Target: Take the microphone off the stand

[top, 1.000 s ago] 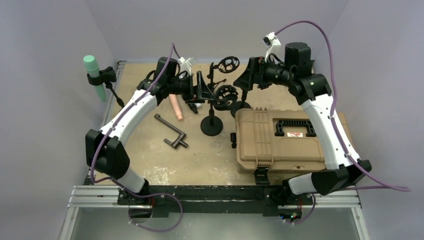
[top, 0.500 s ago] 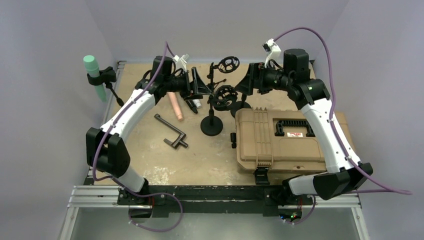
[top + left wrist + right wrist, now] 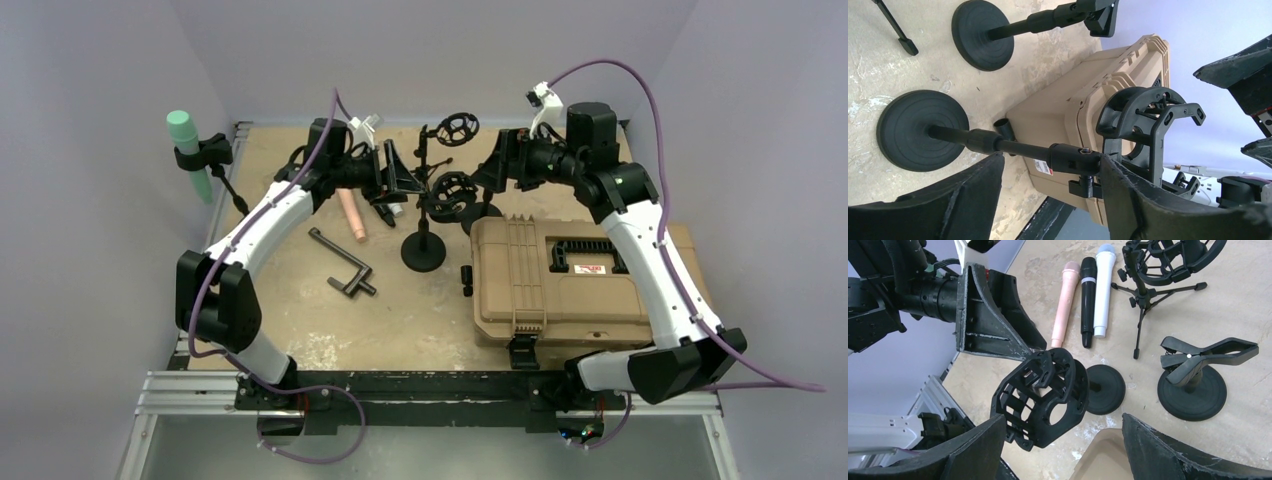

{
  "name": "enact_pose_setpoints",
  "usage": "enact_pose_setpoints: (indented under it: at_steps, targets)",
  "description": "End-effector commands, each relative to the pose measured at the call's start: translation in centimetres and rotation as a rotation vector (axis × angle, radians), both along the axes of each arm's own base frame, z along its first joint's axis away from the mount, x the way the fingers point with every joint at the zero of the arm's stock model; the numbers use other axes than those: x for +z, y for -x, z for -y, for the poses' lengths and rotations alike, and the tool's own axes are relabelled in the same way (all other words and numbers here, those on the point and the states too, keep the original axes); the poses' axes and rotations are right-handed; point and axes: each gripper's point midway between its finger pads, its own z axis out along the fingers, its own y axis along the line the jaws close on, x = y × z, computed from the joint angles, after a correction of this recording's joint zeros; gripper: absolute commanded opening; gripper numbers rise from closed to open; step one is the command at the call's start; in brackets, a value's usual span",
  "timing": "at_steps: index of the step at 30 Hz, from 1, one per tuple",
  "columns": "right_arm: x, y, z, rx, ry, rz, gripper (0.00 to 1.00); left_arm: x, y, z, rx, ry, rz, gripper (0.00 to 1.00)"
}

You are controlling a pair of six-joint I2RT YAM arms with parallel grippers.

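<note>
Drifting slightly farther, the left gripper [image 3: 1050, 165] is hanging spread; the right gripper [image 3: 1062, 420] is gaping opposite, both flanking the apparently empty shock mount [image 3: 1040, 395] to steady it; the green microphone [image 3: 186, 135] is sitting clipped far left.

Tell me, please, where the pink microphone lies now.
The pink microphone lies flat on the table, left of centre in the top view, near the left gripper; the black microphone and the white microphone lie beside it on its right.

- Table [image 3: 400, 310] is showing rough, scuffed board.
- Case [image 3: 560, 285] is looking like matt, ribbed plastic.
- Stand [image 3: 993, 144] is showing a matt black finish.
- Pink mic [image 3: 1064, 305] is looking smooth.
</note>
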Motion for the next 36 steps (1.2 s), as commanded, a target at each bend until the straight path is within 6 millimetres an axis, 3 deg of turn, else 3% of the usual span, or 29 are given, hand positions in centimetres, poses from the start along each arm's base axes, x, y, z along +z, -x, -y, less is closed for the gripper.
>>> enact_pose_setpoints:
  at_steps: [1,7,13,19,25,36]
  targets:
    - [1.1,-0.6,0.1,-0.015,-0.013,0.056,0.83,-1.6,0.0,-0.6,-0.004,-0.046,0.005,0.7]
    - [0.2,-0.7,0.1,-0.012,-0.009,0.043,0.83,-0.6,0.4,-0.7,-0.016,-0.025,0.039,0.78]
    - [-0.2,-0.5,0.0,-0.008,-0.011,0.036,0.83,-0.9,0.9,-0.6,-0.033,-0.021,0.038,0.84]
    - [0.5,-0.4,0.0,-0.011,-0.023,0.05,0.83,-3.5,1.0,-1.0,-0.01,-0.091,-0.003,0.8]
    - [1.3,-0.4,-0.2,-0.004,-0.046,0.067,0.83,-7.5,0.7,-1.7,0.024,-0.212,-0.059,0.76]
    - [0.8,-0.3,0.0,-0.014,-0.036,0.077,0.83,-10.8,1.0,-2.9,0.063,-0.367,-0.09,0.68]
